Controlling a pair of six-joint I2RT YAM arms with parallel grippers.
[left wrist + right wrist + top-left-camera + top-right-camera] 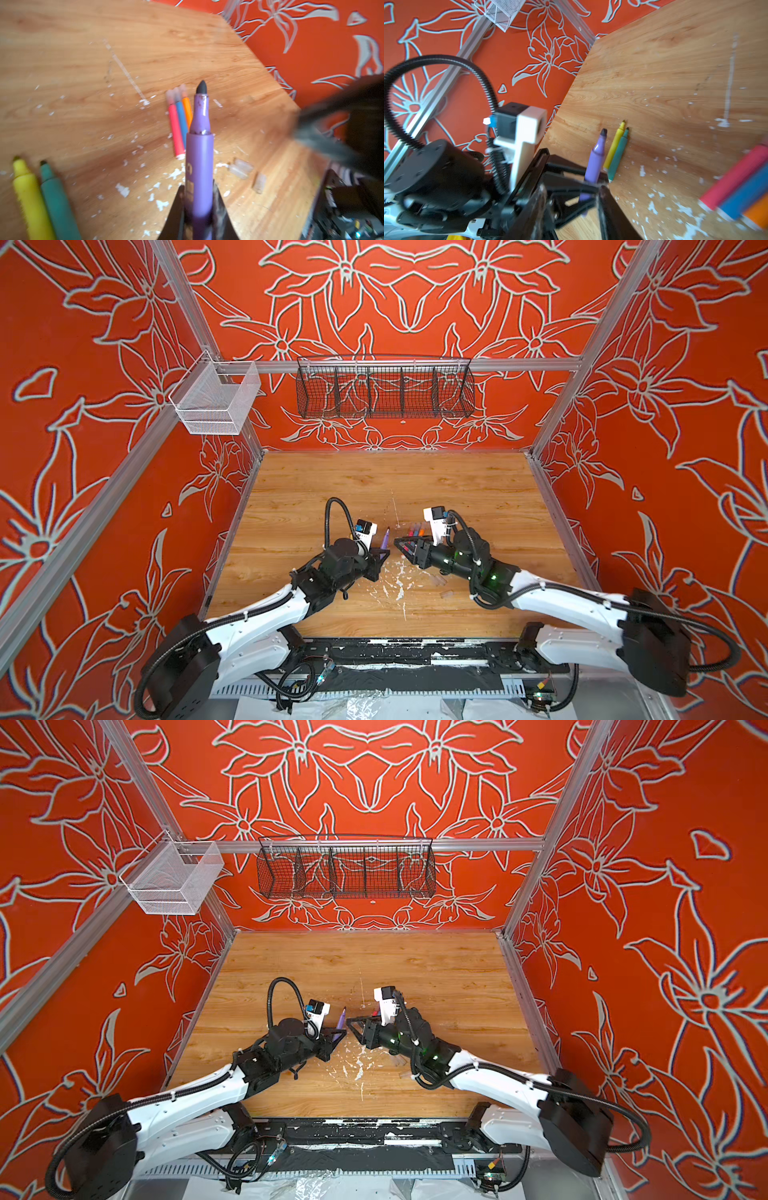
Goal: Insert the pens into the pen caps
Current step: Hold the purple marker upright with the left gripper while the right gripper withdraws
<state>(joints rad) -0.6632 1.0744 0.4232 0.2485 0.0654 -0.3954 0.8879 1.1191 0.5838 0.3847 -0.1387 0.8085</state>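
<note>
Near the middle of the tabletop (pixel 187 52), the left gripper (pixel 199 199) has its jaws pinching the purple pen (pixel 200 158) low on the barrel, with the dark felt tip bare and pointing up and away. It is lifted clear of the wood. Just across from it in a top view sits the right gripper (pixel 405 549), nose to nose with the left. In the left wrist view it is only a dark blur, so I cannot tell whether its jaws are spread or pressed together, or whether they hold a cap.

On the tabletop the pink pen (pixel 176 131), blue pen (pixel 182 122) and orange pen (pixel 187 112) lie side by side, touching, each with a cloudy cap on its end. That looks like half the job done. The yellow pen (pixel 31 197) and green pen (pixel 58 199) lie together off to the side, with their tips uncovered. Three loose caps (pixel 241 168) lie close together on the wood near the capped trio.

So purple is the pen in hand. Next, by my reading, a cap must be brought mouth-first onto that tip, square to the barrel, and pushed home while the left grip stays firm.
</note>
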